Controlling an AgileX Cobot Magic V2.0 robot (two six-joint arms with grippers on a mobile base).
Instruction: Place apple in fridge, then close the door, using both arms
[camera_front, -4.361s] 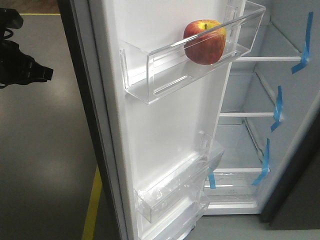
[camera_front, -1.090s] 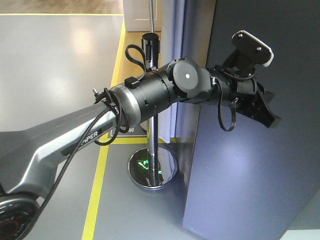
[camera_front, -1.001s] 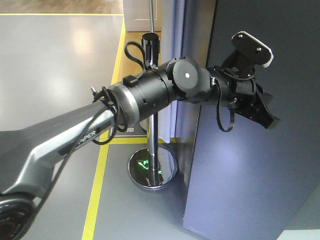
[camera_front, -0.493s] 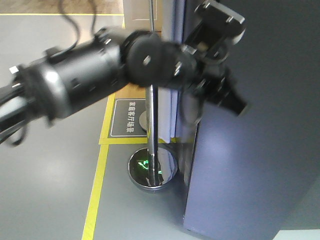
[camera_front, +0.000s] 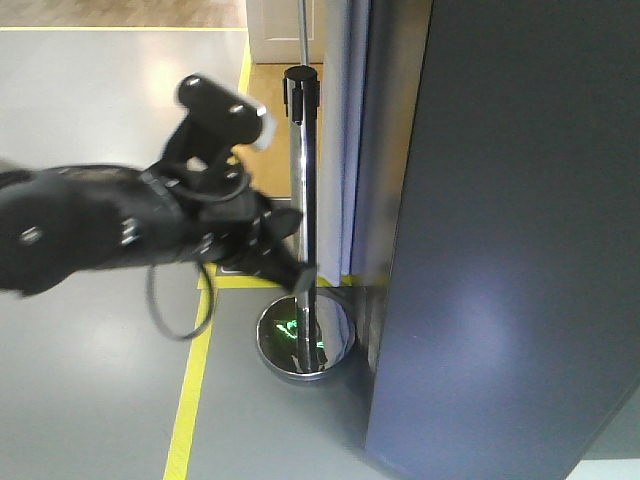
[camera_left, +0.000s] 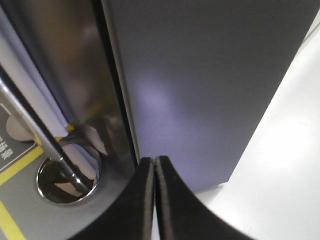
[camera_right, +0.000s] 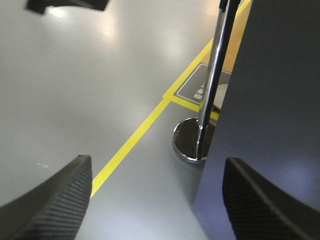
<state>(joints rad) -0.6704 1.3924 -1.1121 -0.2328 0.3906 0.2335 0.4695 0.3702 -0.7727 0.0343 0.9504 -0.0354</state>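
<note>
**Q:** Looking from the left pincer (camera_left: 154, 200) outward, what is there?

**A:** Its two black fingers are pressed together, holding nothing. Just beyond their tips stands the door (camera_left: 210, 75), a tall dark-grey panel, upright and flush with the fridge (camera_front: 520, 240); it appears closed. In the front view the left arm sits left of the fridge, clear of the door face.

**Q:** And the right pincer (camera_right: 160, 200)?

**A:** Its ridged pads are spread wide apart, empty, pointing at the floor (camera_right: 75, 90) beside the fridge's lower corner.

**Q:** Where is the apple?

**A:** Not visible in any view; with the door shut, it is presumably inside.

**Q:** What lies around them?

**A:** A chrome stanchion post (camera_front: 300, 200) on a round base stands just left of the fridge's edge, near the left arm. A yellow floor line (camera_front: 190, 400) runs past it. Open grey floor lies to the left, so there is room that way. The task looks finished.
</note>
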